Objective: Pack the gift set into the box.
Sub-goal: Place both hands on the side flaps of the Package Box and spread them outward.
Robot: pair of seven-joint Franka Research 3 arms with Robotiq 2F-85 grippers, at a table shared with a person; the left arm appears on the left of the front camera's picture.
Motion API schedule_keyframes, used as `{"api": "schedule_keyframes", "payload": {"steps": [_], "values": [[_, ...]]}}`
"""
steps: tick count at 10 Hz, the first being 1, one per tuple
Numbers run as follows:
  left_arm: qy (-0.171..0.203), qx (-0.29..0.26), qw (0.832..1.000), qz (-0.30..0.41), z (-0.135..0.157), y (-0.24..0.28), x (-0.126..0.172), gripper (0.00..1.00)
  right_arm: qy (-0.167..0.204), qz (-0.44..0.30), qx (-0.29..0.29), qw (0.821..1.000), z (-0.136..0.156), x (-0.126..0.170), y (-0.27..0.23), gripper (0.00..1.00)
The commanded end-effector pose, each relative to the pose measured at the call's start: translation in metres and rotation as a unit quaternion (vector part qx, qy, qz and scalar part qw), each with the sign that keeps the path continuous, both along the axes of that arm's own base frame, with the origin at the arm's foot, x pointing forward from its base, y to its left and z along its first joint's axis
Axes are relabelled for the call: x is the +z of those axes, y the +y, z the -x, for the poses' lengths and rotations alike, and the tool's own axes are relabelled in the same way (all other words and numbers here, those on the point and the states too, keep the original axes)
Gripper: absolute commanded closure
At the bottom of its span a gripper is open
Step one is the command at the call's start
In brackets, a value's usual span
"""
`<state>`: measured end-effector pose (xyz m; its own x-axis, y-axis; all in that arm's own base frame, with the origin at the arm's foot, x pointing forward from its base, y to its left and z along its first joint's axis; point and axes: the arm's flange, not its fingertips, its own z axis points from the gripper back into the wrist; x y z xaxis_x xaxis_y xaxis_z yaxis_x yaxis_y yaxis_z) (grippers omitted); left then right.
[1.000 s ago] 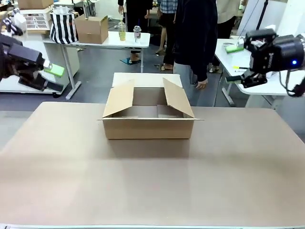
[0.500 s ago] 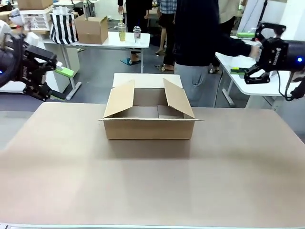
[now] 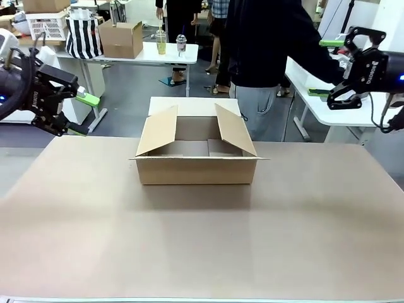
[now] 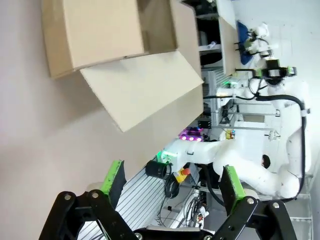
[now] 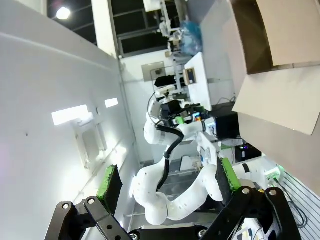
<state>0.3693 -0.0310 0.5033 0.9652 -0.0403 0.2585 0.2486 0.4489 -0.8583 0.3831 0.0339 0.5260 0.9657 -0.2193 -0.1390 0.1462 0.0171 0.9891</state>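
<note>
While both arms hang raised near the far corners of the counter [image 3: 202, 240], the left fingers [image 3: 89, 99] and right fingers [image 3: 331, 43] are spread and empty. The box [image 3: 197, 161] sits between them, lower, well apart from each, flaps open, with bare surface off every edge.

Background clutter beyond the tan worktop [image 3: 202, 246].
At the upper left of the front view, a white table [image 3: 170, 55] carried a small open brown carton [image 3: 121, 39], a black-and-white striped bag [image 3: 84, 36], a yellowish drink cup [image 3: 161, 41] and a clear lidded cup [image 3: 182, 44]. A white mesh basket [image 3: 47, 25] sat further left. A person [image 3: 265, 57] in a dark top and grey trousers stood at upper centre-right.
</note>
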Motion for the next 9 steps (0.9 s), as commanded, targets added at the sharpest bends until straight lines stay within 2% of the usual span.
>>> {"api": "schedule_keyframes", "payload": {"steps": [1, 2, 3, 4, 6, 8, 9], "values": [[-0.045, 0.011, 0.996, 0.081, 0.009, 0.017, 0.035, 0.0, -0.004, -0.011, -0.002, 1.0, -0.004, 0.004, 0.003, 0.0], [-0.032, 0.039, 0.996, 0.078, -0.004, 0.009, 0.043, 0.0, -0.004, -0.011, -0.002, 1.0, -0.004, 0.004, 0.003, 0.0], [-0.033, 0.041, 0.997, 0.063, -0.02, -0.012, 0.051, 0.0, -0.004, -0.011, -0.002, 1.0, -0.004, 0.004, 0.003, 0.0], [-0.026, 0.011, 0.999, 0.026, -0.043, -0.047, 0.059, 0.0, -0.004, -0.011, -0.002, 1.0, -0.004, 0.004, 0.003, 0.0], [-0.036, -0.023, 0.996, -0.072, -0.078, -0.119, 0.066, 0.0, -0.004, -0.011, -0.002, 1.0, -0.004, 0.004, 0.003, 0.0], [-0.053, -0.015, 0.983, -0.176, -0.106, -0.175, 0.063, 0.0, -0.004, -0.011, -0.002, 1.0, -0.004, 0.004, 0.003, 0.0], [-0.062, 0.002, 0.968, -0.243, -0.117, -0.203, 0.054, 0.0, -0.004, -0.011, -0.002, 1.0, -0.004, 0.004, 0.003, 0.0]]}}
